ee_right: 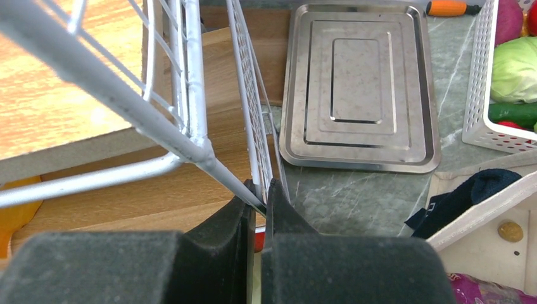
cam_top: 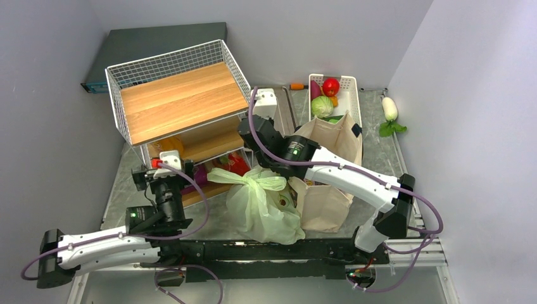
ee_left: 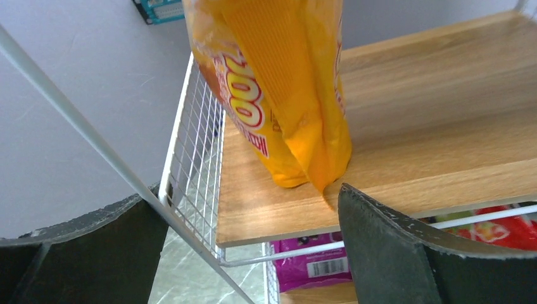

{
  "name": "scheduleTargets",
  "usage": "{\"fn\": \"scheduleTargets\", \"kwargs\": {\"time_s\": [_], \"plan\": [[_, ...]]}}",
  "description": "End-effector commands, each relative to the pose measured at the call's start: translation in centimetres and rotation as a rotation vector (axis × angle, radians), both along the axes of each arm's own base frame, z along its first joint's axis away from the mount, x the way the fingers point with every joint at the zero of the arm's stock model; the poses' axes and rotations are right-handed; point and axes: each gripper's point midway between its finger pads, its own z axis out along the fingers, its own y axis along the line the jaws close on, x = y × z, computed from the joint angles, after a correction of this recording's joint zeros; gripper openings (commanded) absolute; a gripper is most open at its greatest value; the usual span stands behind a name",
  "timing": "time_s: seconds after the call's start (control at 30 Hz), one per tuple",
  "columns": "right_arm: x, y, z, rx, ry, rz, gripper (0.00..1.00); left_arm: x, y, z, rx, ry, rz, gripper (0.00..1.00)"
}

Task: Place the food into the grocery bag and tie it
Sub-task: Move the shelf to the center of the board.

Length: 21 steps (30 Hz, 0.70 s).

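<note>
Top external: the bulging bag [cam_top: 263, 209], handles knotted, stands on the table [cam_top: 380, 149] against the tote [cam_top: 326, 202]. The basket [cam_top: 356, 95] holds cabbage [cam_top: 322, 106] and tomato [cam_top: 330, 87]. My left fingers [ee_left: 386, 253] gape; my right fingers [ee_right: 285, 221] are closed.

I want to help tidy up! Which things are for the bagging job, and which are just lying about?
For the job: grocery bag, its handles knotted; left pincer, open; right pincer, shut on the wire rack.
Just lying about: canvas tote, orange snack bag, metal tray, white basket, cabbage, radish.
</note>
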Motion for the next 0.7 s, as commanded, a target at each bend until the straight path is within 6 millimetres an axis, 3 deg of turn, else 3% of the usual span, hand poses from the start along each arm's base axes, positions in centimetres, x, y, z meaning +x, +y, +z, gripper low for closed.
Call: {"fn": "scheduleTargets", "kwargs": {"time_s": [0.0,0.2,0.37,0.67], "plan": [[-0.6,1.7,0.9,0.124,0.038,0.057,0.0,-0.3,1.0,-3.1,-0.038,0.055,0.066,0.99],[-1.0,2.0,0.4,0.121,0.047,0.091,0.0,0.0,2.8,-4.1,-0.075,0.034,0.19,0.99],[-1.2,2.2,0.1,0.108,0.044,0.111,0.0,0.3,3.1,-5.5,-0.097,0.019,0.241,0.99],[-1.4,2.3,-0.4,0.089,0.053,0.135,0.0,1.8,4.0,-4.5,-0.162,-0.083,0.358,0.99]]}}
